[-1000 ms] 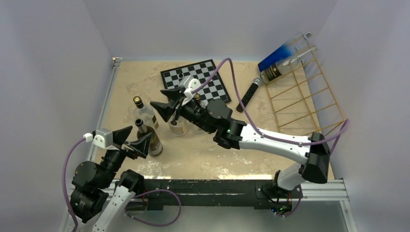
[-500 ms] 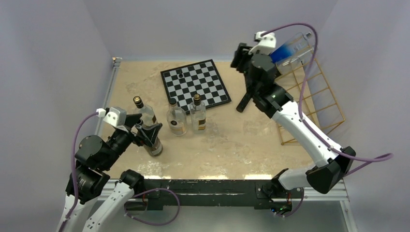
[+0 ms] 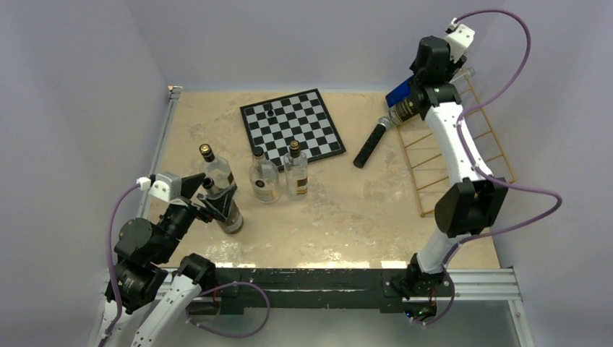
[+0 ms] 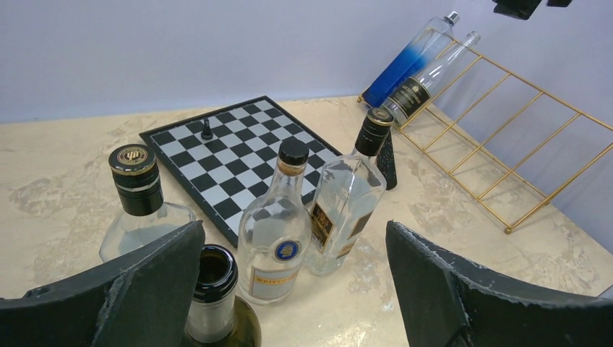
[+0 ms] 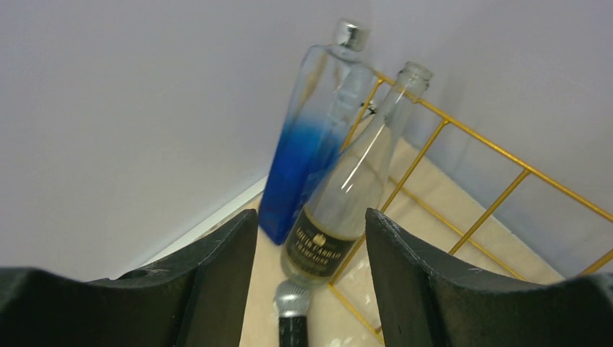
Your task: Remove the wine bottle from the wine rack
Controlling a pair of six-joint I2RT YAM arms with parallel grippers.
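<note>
The gold wire wine rack [image 3: 463, 155] leans in the back right corner. Two bottles lie on its far end: a blue-and-clear bottle [image 5: 307, 144] and a clear wine bottle with a black label [image 5: 347, 195]. Both also show in the left wrist view, the blue one [image 4: 405, 61] and the labelled one [image 4: 426, 79]. My right gripper [image 3: 425, 72] is open and hangs above the bottles. In the right wrist view [image 5: 311, 217] the labelled bottle lies between its fingers without touching them. My left gripper [image 3: 211, 191] is open and empty. A green open-necked bottle [image 4: 213, 289] stands by its left finger.
A chessboard [image 3: 291, 124] with a black pawn [image 3: 268, 108] lies at the back middle. A black microphone [image 3: 370, 143] lies left of the rack. Three clear bottles [image 3: 216, 170], [image 3: 264, 177], [image 3: 295, 173] stand in front of the board. Walls close in at back and right.
My right arm has swung from the standing bottles at mid table to the back right corner, above the bottles on the rack. My left gripper has shifted slightly and stays open.
</note>
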